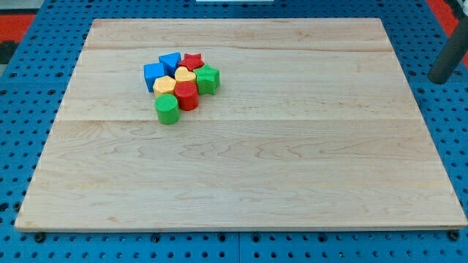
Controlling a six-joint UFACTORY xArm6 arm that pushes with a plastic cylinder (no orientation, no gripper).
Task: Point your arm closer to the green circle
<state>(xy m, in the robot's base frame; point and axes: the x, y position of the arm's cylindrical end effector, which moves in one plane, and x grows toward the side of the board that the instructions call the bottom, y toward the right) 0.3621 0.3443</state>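
My tip, a bare rod with no fingers to clench, was off the board, so the approach looked unstarted; the green circle [167,109] sat at the block cluster's seven o'clock, touching the red cylinder [187,95].

No legible text, label or number anywhere in view.

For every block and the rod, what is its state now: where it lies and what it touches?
green circle: cluster's bottom end, beside red cylinder
green block: cluster's right edge
yellow blocks: cluster's middle
blue blocks: cluster's left and top
red star: cluster's top
dark rod: view's right edge, off the board; my tip in view
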